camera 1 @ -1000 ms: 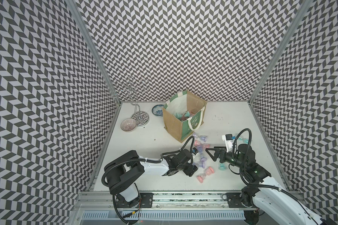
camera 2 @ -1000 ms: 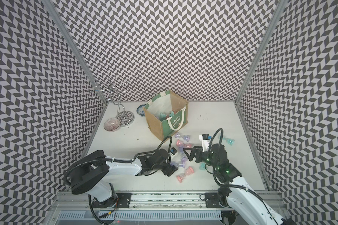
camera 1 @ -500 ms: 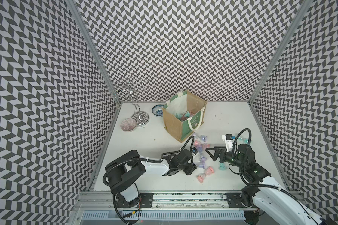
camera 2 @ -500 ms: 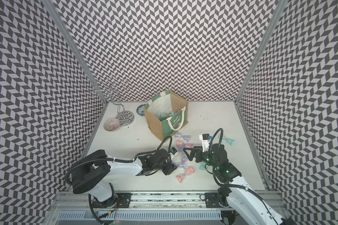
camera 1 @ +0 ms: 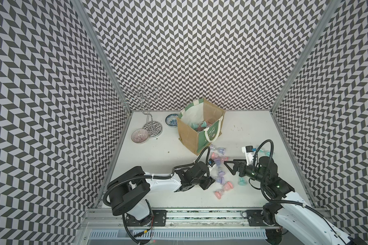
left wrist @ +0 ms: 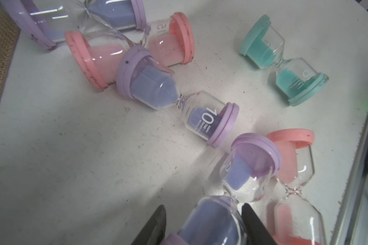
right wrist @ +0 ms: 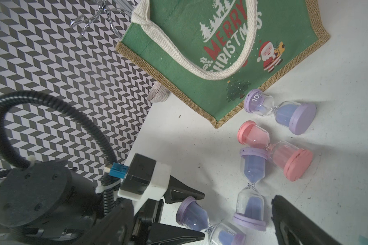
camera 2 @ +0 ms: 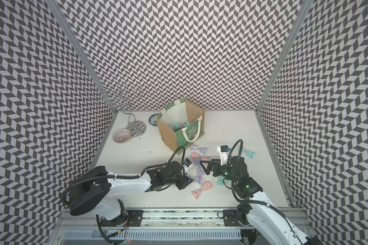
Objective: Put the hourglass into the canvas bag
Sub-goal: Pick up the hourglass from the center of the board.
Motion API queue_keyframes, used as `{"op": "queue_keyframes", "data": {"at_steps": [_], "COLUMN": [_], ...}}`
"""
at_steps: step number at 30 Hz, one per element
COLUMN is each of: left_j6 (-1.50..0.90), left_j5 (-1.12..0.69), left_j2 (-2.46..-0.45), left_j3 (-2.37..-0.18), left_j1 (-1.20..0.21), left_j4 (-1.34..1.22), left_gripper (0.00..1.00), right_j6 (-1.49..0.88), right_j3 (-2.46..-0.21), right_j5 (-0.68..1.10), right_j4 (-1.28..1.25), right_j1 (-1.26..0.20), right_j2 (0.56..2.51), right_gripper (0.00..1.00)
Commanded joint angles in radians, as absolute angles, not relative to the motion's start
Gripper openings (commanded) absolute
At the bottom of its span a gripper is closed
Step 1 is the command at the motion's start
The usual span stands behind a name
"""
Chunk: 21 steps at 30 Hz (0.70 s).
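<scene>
**Left wrist view: left gripper (left wrist: pixel 203 206) pinches a clear glass hourglass with purple sand and purple caps (left wrist: pixel 240 169)**

The two black fingers (left wrist: pixel 153 231) sit close in, one on each side of the lower bulb. In the right wrist view both fingers look pressed against it, so the purple hourglass is pinched. It lies on its side on the white table (camera 1: pixel 157 152), near the middle of the front edge. It is not in the bag yet. A pink hourglass (left wrist: pixel 293 167) lies just beside it.

The right gripper (camera 1: pixel 229 168) has its fingers spread as wide as they go. It holds nothing. It hangs over the front half of the table, right of the middle, with its tips pointing at the loose hourglasses.

The boxy tan canvas bag with a green Christmas front and white rope handles (camera 1: pixel 188 137) stands upright near the middle of the back edge. It is well apart from the left gripper. Its top is open. A teal hourglass (camera 1: pixel 204 123) is inside it. More purple, pink and teal hourglasses lie on the table between the bag and the two grippers.

A second ago the left fingers stood wider apart around the same hourglass. Now they are much closer together. The left arm has shifted a little; the right arm, the bag and the loose hourglasses are in the same places as before.
</scene>
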State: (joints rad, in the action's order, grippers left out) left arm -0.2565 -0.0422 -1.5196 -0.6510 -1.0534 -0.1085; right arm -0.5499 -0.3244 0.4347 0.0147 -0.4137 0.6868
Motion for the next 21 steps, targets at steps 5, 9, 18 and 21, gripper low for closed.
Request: {"op": "queue_keyframes", "data": {"at_steps": [5, 9, 18, 21], "left_j6": [-0.289, -0.306, -0.349, -0.357], "left_j5": [0.017, 0.041, 0.077, 0.081], "left_j2": [-1.415, -1.375, -1.274, -1.234], "left_j3": [-0.645, -0.658, -0.724, -0.744], "left_j1": [-1.059, -1.056, -1.027, -1.011], "left_j4": [-0.08, -0.044, 0.064, 0.082], "left_gripper": [0.37, 0.34, 0.3, 0.3], "right_j6": [-0.554, -0.551, -0.559, -0.566], "right_j3": [-0.339, -0.342, -0.387, -0.404], "right_j5": [0.43, 0.428, 0.433, 0.444], "right_j4": [-0.031, -0.032, -0.031, -0.049], "right_j1": [-0.406, -0.405, -0.403, -0.403], "right_j2": [0.678, 0.675, 0.667, 0.666], "right_gripper": [0.99, 0.99, 0.99, 0.99]}}
